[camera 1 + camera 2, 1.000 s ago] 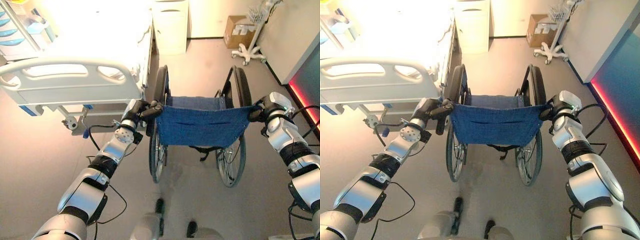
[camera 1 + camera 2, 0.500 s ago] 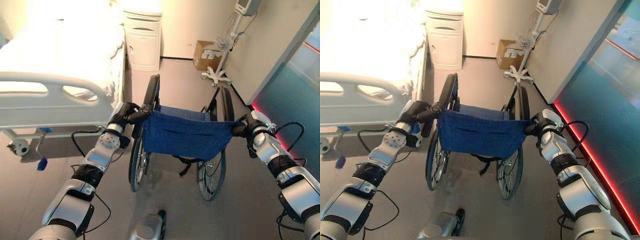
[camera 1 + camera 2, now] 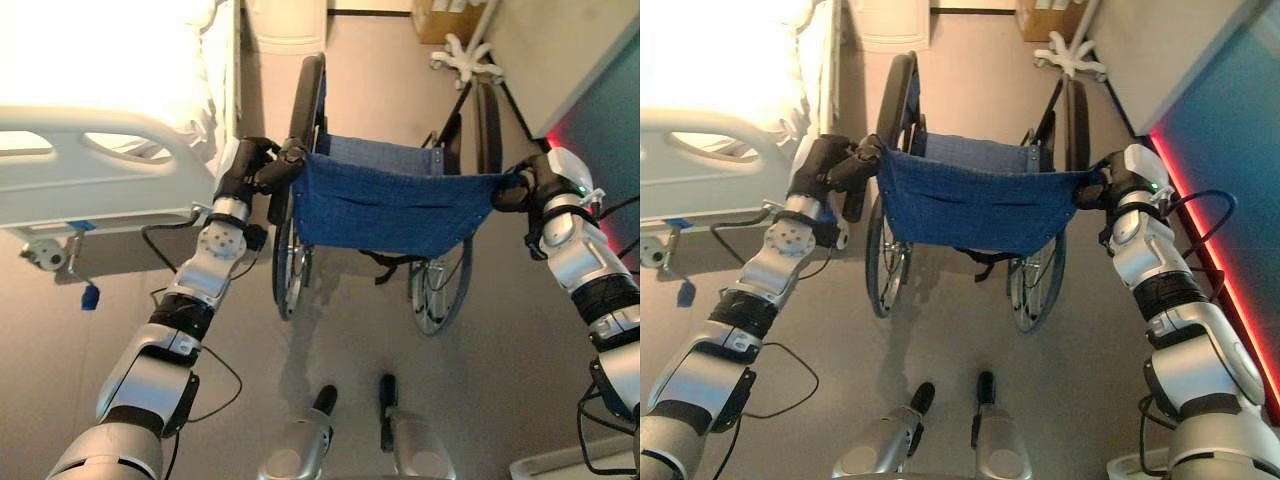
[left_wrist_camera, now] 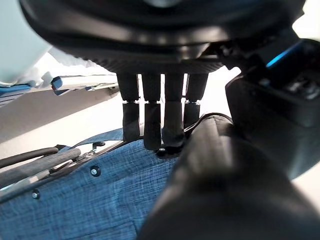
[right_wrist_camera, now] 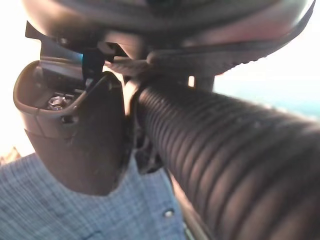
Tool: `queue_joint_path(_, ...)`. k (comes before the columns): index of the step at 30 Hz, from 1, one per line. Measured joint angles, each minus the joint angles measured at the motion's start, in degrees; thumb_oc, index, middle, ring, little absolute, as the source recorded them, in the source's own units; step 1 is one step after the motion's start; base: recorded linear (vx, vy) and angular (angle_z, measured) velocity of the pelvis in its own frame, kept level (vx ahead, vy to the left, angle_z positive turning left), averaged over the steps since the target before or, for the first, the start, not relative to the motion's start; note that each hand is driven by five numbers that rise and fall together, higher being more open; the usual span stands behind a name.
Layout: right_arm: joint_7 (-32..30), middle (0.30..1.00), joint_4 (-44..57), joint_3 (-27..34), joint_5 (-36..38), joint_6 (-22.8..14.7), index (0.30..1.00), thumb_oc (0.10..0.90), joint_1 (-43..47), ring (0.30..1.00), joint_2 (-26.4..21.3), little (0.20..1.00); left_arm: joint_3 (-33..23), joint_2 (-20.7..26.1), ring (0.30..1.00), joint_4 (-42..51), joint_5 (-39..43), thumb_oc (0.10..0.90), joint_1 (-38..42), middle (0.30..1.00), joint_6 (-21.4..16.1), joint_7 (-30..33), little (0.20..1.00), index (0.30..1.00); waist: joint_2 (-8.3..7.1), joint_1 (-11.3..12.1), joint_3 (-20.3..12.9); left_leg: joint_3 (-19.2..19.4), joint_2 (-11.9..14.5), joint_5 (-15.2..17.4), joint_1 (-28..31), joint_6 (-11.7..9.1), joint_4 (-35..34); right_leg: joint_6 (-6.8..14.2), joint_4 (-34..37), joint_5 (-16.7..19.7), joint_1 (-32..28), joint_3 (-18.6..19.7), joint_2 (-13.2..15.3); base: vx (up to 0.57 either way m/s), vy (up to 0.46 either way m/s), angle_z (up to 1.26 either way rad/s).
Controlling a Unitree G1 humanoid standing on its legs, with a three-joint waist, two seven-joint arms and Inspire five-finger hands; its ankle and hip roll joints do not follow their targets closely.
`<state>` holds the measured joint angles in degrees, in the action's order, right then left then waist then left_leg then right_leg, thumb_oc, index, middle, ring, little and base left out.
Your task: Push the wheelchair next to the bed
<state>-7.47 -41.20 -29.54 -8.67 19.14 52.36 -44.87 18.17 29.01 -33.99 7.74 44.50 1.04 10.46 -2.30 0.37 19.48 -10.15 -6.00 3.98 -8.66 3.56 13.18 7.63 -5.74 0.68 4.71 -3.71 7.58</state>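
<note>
A wheelchair [image 3: 385, 210] with a blue cloth back and black wheels stands right in front of me, its left wheel close beside the white hospital bed [image 3: 110, 130]. My left hand [image 3: 250, 170] is shut on the wheelchair's left push handle [image 4: 225, 170]; its fingers [image 4: 152, 120] curl over the grip above the blue cloth. My right hand [image 3: 530, 185] is shut on the right push handle [image 5: 220, 150], whose ribbed black grip runs through the palm.
A white bedside cabinet [image 3: 285, 12] stands beyond the bed's side. A wheeled stand base [image 3: 468, 62] and a cardboard box [image 3: 445, 8] sit at the far right by a wall. A red-lit strip [image 3: 1200, 240] runs along the right wall's foot. Bare floor lies ahead of the chair.
The whole picture has shifted and tipped down as I moved. The wheelchair now sits further alongside the bed; both hands keep their hold on the handles.
</note>
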Motion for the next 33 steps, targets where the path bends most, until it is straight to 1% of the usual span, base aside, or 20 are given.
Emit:
queue_joint_path(3,0.7,0.300,1.3,0.0,0.0,0.0,0.300,0.400,-0.2,0.300,-1.4,0.300,-0.1,-0.1,0.300,0.9,0.8,0.400,-0.6,0.300,-0.2,0.0,0.300,0.300,-0.24,-1.2,-0.1,8.0,4.7,0.9,1.2,-1.1,-3.4,-1.8,-1.1,-1.6,-0.4,-5.7,0.8,0.30,-0.201,0.56)
queue_joint_path(4,0.8,0.300,1.0,0.2,0.0,0.3,0.300,0.400,0.0,0.300,-1.8,0.300,0.5,-0.4,0.300,0.4,1.1,0.400,-0.3,0.300,-0.3,0.0,0.300,0.300,-0.37,-1.7,0.0,9.2,6.1,0.9,0.6,-1.2,1.9,-2.1,-2.9,-3.0,-0.5,-9.4,2.1,0.24,-0.171,0.55)
queue_joint_path(5,0.8,0.300,1.0,0.1,0.0,0.5,0.300,0.400,-0.1,0.300,-1.9,0.300,0.9,-0.6,0.300,0.2,1.1,0.400,-0.4,0.300,-0.3,-0.1,0.300,0.300,0.06,-1.7,-0.2,9.1,7.1,0.6,0.7,-1.5,3.3,-2.0,-3.9,-4.0,-0.5,-9.9,2.1,0.35,-0.234,0.59)
queue_joint_path(6,1.3,0.300,1.0,-0.1,0.0,0.5,0.300,0.400,-0.2,0.300,-3.2,0.300,1.6,-1.6,0.300,0.2,1.7,0.400,-1.1,0.300,-0.3,-0.1,0.300,0.300,2.82,-2.2,-1.2,5.7,9.1,1.8,1.8,-3.4,1.5,-2.0,-6.0,-5.9,-0.5,-9.7,0.3,0.38,-0.183,0.48)
queue_joint_path(7,1.3,0.300,0.8,0.0,-0.1,0.5,0.300,0.400,-0.4,0.300,-3.8,0.300,2.0,-2.2,0.300,0.3,2.2,0.400,-1.1,0.300,-0.4,-0.2,0.300,0.300,3.60,-2.7,-1.3,3.5,9.7,1.8,2.9,-6.4,-0.4,-2.1,-7.9,-7.3,-0.3,-9.5,-0.2,0.39,-0.180,0.57)
queue_joint_path(10,1.4,0.300,-1.1,0.0,0.0,0.5,0.300,0.400,-0.6,0.300,-3.9,0.300,3.0,-3.3,0.300,-0.4,2.2,0.400,-0.4,0.300,-0.6,-0.2,0.300,0.300,3.59,-3.5,-1.4,1.3,10.4,-1.0,4.9,-7.6,-4.6,-4.1,-11.5,-8.5,0.1,-9.1,-0.6,0.29,-0.126,0.55)
queue_joint_path(11,1.4,0.300,-1.3,0.0,-0.1,0.4,0.300,0.400,-0.7,0.300,-3.8,0.300,2.9,-3.4,0.300,-0.5,2.1,0.400,-0.7,0.300,-0.5,-0.2,0.300,0.300,4.46,-4.3,-1.8,-0.3,11.7,-2.3,5.9,-8.4,-7.1,-6.2,-14.7,-10.9,2.1,-8.5,-2.0,0.22,-0.119,0.48)
queue_joint_path(12,1.4,0.300,-1.1,-0.1,-0.2,0.3,0.300,0.400,-1.2,0.300,-3.2,0.300,2.8,-3.0,0.300,-0.4,2.1,0.400,-1.7,0.300,-0.6,-0.1,0.300,0.300,4.33,-5.2,-3.7,-1.1,12.8,-4.1,5.2,-9.7,-9.7,-8.2,-11.2,-11.8,3.0,-5.8,-4.2,0.32,-0.177,0.72)
queue_joint_path(13,1.7,0.300,-1.1,0.0,-0.1,0.0,0.300,0.400,-1.4,0.300,-2.6,0.300,2.7,-2.7,0.300,-0.4,2.2,0.400,-2.0,0.300,-0.6,-0.2,0.300,0.300,4.05,-6.5,-5.3,-1.0,13.3,-6.4,4.8,-10.2,-12.9,-5.6,-7.4,-8.7,2.7,-4.9,-5.0,0.36,-0.211,0.71)
queue_joint_path(15,1.7,0.300,-2.8,0.0,-0.2,0.0,0.300,0.400,-1.5,0.300,-1.6,0.300,3.5,-2.9,0.300,-3.2,2.1,0.400,-0.6,0.300,-0.5,-0.3,0.300,0.300,1.96,-6.2,-5.3,5.3,11.7,-6.5,1.7,-9.5,-4.3,-6.4,-8.1,-8.7,1.6,-8.9,-2.8,0.40,-0.218,0.36)
queue_joint_path(16,1.7,0.300,-4.2,-0.7,-0.2,0.0,0.300,0.400,-1.5,0.300,0.1,0.300,4.7,-2.9,0.300,-5.0,1.9,0.400,-0.8,0.300,-0.1,-0.7,0.300,0.300,1.54,-4.2,-5.2,6.3,11.1,-6.7,0.0,-9.5,2.8,-7.2,-8.2,-9.9,0.0,-9.4,-3.3,0.42,-0.169,-0.06)
queue_joint_path(18,0.9,0.300,-5.8,-1.1,-0.4,0.1,0.300,0.400,-1.5,0.300,1.9,0.300,4.3,-2.8,0.300,-6.0,1.5,0.400,-2.1,0.300,-0.2,-1.5,0.300,0.300,1.38,-3.9,-4.6,5.4,10.1,-4.1,-8.6,-11.3,17.5,-8.3,-7.1,-10.4,-2.8,-7.5,-4.6,0.44,-0.118,0.07)
queue_joint_path(19,0.9,0.300,-5.9,-1.4,-0.4,0.2,0.300,0.400,-1.6,0.300,2.2,0.300,4.2,-2.9,0.300,-6.0,1.5,0.400,-2.4,0.300,-0.2,-1.6,0.300,0.300,1.18,-3.6,-3.6,6.2,9.1,-3.7,-9.7,-10.8,16.7,-8.7,-6.9,-10.7,-4.4,-7.7,-4.8,0.55,0.002,-0.05)
queue_joint_path(21,0.5,0.300,-5.9,-2.1,-0.7,0.2,0.300,0.400,-2.7,0.300,2.0,0.300,4.5,-2.9,0.300,-5.2,1.6,0.400,-5.2,0.300,-0.2,-2.9,0.300,0.300,4.10,-0.3,-2.6,9.9,8.7,-5.1,-13.8,-11.3,9.9,-10.2,-6.9,-11.6,-7.8,-8.2,-7.8,0.73,0.101,-0.62)
queue_joint_path(22,0.5,0.300,-5.7,-2.2,-1.3,-0.1,0.300,0.400,-3.2,0.300,1.6,0.300,3.8,-3.0,0.300,-4.1,1.9,0.400,-6.8,0.300,-0.3,-3.3,0.300,0.300,5.95,2.2,-1.9,12.2,9.0,-6.8,-13.4,-11.8,5.0,-10.9,-6.5,-11.6,-9.6,-8.4,-9.1,0.62,0.150,-0.96)
queue_joint_path(25,0.9,0.300,-5.3,-2.5,-1.6,-0.5,0.300,0.400,-3.4,0.300,1.4,0.300,2.6,-2.1,0.300,-3.4,2.1,0.400,-8.4,0.300,-0.3,-5.3,0.300,0.300,7.87,6.9,-2.7,14.8,8.9,-7.9,-9.9,-12.5,-6.1,-11.1,-3.6,-11.1,-11.8,-10.7,-10.9,0.42,0.209,-1.04)
queue_joint_path(26,0.9,0.300,-5.3,-2.4,-1.9,-1.1,0.300,0.400,-3.5,0.300,2.1,0.300,2.2,-1.1,0.300,-2.6,2.1,0.400,-8.6,0.300,-0.4,-5.6,0.300,0.300,7.30,8.5,-2.6,17.1,8.0,-7.8,-9.3,-12.2,-7.2,-10.6,-3.1,-10.5,-12.6,-11.6,-10.9,0.50,0.273,-0.73)
queue_joint_path(28,1.6,0.300,-5.9,-1.5,-1.5,-2.3,0.300,0.400,-3.4,0.300,2.8,0.300,1.6,0.3,0.300,-2.5,2.2,0.400,-7.8,0.300,-0.6,-5.9,0.300,0.300,5.49,9.0,-2.0,18.4,5.8,-4.7,-9.1,-6.6,2.2,-10.0,-0.7,-11.1,-15.3,-12.9,-10.4,0.51,0.231,-0.32)
queue_joint_path(29,1.7,0.300,-6.3,-1.4,-1.6,-2.0,0.300,0.400,-4.3,0.300,4.5,0.300,1.7,1.1,0.300,-2.6,2.2,0.400,-8.2,0.300,-0.7,-6.3,0.300,0.300,2.82,9.6,-2.7,19.8,5.1,-3.3,-7.4,-4.5,3.4,-9.6,-1.7,-12.2,-15.3,-13.7,-9.1,0.39,0.139,0.04)
queue_joint_path(33,1.4,0.300,-6.1,1.8,-0.1,-2.2,0.300,0.400,-6.7,0.300,6.3,0.300,1.7,2.4,0.300,-1.3,2.1,0.400,-7.4,0.300,-1.3,-6.6,0.300,0.300,-1.55,8.1,-4.0,17.2,2.4,-3.0,-4.4,-3.8,1.9,-6.4,-4.4,-16.1,-16.0,-14.7,-7.3,0.40,0.147,0.22)
